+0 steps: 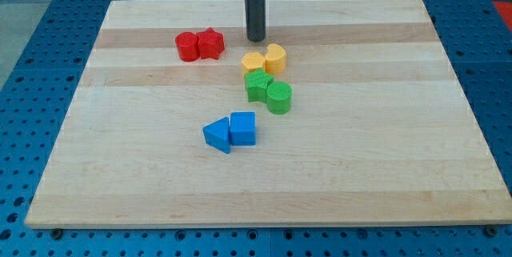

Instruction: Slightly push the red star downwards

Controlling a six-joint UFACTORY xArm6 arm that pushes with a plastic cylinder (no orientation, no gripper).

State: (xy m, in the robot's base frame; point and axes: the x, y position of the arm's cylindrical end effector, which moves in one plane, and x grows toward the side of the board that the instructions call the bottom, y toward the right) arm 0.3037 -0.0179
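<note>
The red star [211,43] lies near the view's top left of centre, touching a red round block [187,46] on its left. My tip [255,39] stands on the board to the right of the red star, a short gap away and about level with its upper edge. It touches no block. Just below the tip sit two yellow blocks, a pentagon-like one [253,62] and a heart-like one [275,57].
A green star [258,86] and a green round block [279,97] sit below the yellow pair. A blue triangle [218,135] and a blue block [243,128] lie lower, near the centre. The wooden board [384,153] rests on a blue perforated table.
</note>
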